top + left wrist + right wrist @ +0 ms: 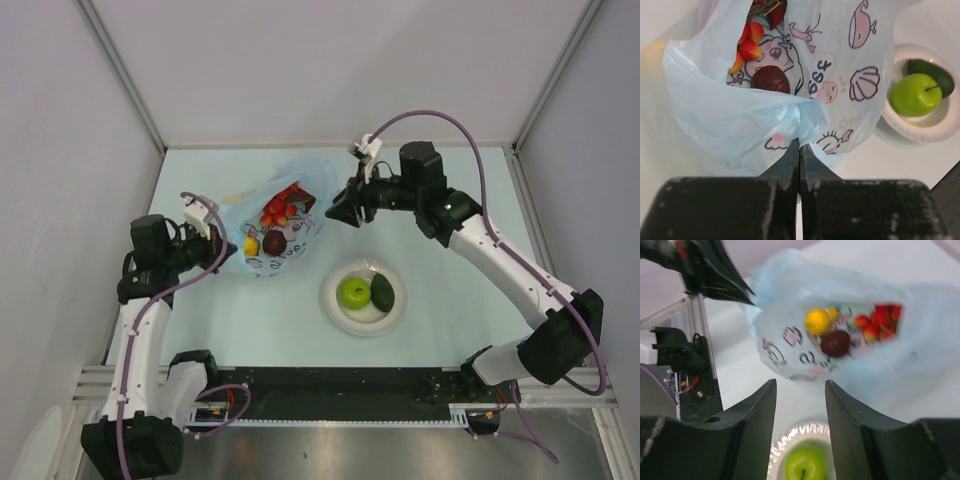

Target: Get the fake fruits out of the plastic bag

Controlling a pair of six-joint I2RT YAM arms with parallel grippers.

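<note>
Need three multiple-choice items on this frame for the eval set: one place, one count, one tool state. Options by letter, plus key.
1. The green apple sits: A in the bag; B on the plate; C on the table.
2. Fruits on the plate: A two; B three; C none.
3. The left tool is: A open above the plate; B shut on the apple; C shut on the bag.

Key:
1 B, it lies beside the avocado on the plate.
2 A, only the apple and avocado are there.
3 C, the left wrist view shows its fingers pinching a fold of the bag.
</note>
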